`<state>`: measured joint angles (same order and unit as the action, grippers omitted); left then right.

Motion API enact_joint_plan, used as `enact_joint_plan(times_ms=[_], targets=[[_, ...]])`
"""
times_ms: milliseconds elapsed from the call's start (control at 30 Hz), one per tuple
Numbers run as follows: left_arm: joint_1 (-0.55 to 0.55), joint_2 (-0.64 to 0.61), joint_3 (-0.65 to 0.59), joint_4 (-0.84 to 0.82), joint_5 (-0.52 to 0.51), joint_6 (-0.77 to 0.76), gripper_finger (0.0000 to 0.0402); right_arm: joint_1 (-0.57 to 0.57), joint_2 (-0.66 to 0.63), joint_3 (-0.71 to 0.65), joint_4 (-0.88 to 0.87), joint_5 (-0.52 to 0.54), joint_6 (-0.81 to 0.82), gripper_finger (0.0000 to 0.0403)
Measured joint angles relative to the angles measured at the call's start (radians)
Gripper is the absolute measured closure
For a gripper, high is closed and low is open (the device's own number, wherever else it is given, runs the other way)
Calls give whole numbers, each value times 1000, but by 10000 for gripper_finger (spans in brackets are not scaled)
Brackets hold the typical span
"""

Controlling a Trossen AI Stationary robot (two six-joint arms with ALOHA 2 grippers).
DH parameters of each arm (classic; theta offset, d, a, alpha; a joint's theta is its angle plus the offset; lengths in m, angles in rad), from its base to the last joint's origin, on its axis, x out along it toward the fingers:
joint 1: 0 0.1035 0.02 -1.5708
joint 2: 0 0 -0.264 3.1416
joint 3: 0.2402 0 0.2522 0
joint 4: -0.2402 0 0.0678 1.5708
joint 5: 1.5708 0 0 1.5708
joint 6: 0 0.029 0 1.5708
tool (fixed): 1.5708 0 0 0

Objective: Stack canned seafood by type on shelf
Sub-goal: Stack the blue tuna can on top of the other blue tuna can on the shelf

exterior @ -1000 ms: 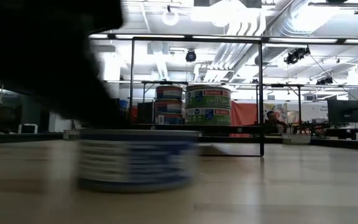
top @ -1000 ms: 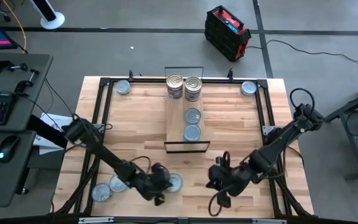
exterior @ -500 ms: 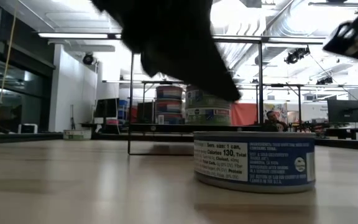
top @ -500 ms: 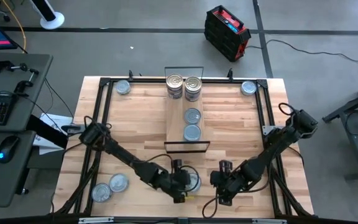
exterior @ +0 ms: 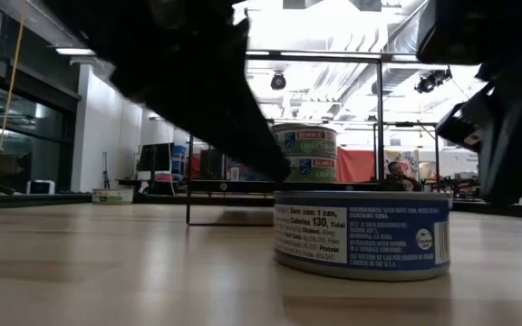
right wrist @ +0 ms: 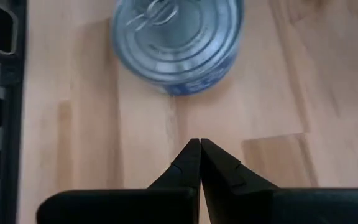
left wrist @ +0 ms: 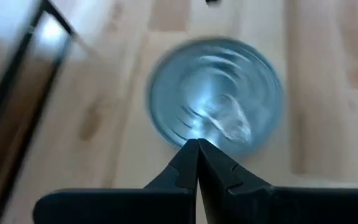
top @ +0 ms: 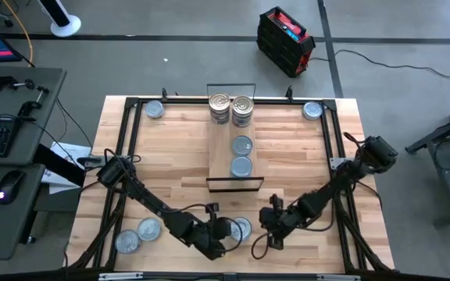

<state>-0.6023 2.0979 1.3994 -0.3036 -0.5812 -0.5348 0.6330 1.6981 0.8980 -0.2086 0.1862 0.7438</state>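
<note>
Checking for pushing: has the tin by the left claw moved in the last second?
Yes. The tin slid rightward along the table's near edge, toward the right claw, nearer below the shelf.

Dark jointed arms, black cables

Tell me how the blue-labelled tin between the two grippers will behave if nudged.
The tin sits flat and squat, so it probably slides rather than tips. Its ribbed metal lid looks stiff. The smooth wooden tabletop likely offers little resistance.

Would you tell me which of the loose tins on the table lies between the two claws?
The blue-topped tin at the near edge, directly between the shut left claw and the shut right claw. The other loose tins sit at the near-left and far corners, away from both claws.
</note>
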Motion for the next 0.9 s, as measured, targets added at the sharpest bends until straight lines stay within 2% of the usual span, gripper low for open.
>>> enact_joint_plan(times_ms=[100,300,500,900], targets=[[4,-1,1,18,-48,-2,401,-17,2,-11,4,1,-24,403],[22,13,1,24,51,33,401,-48,58,-11,94,-61,-89,403],[12,12,1,56,55,34,401,-51,101,-9,157,-39,-46,403],[5,4,-72,76,64,-2,402,-48,102,28,245,-40,-69,403]])
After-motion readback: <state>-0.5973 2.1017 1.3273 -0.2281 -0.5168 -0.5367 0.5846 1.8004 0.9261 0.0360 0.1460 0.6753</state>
